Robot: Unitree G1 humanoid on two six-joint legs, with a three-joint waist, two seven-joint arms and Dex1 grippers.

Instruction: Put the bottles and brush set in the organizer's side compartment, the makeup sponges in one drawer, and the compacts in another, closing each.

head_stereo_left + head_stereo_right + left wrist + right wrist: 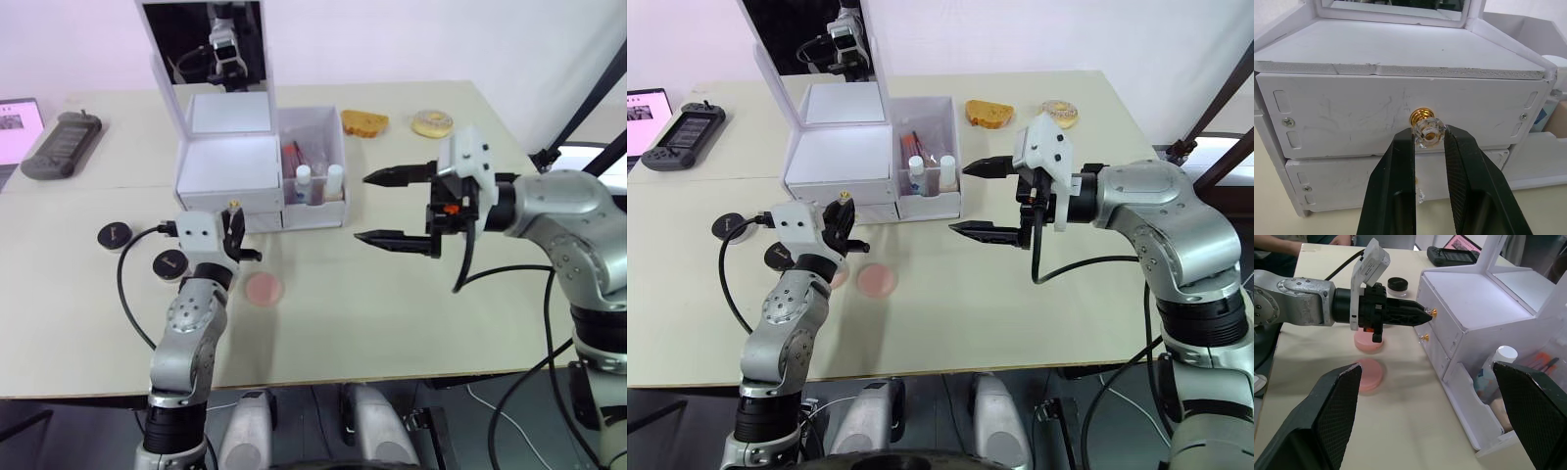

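The white organizer (227,174) stands with its mirror lid raised and both drawers shut. My left gripper (1428,134) is shut on the upper drawer's crystal knob (1421,116). Two white-capped bottles (304,181) and the red brush set (292,157) stand in the side compartment (323,125). A pink makeup sponge (264,289) lies on the table beside my left arm, and another sponge (1370,340) lies under that wrist. Two black compacts (116,235) (171,264) lie left of the arm. My right gripper (362,207) hangs open and empty, to the right of the organizer.
A slice of bread (363,122) and a doughnut (431,122) lie at the back right of the table (392,323). A grey handheld game console (64,144) and a screen (15,122) lie at the far left.
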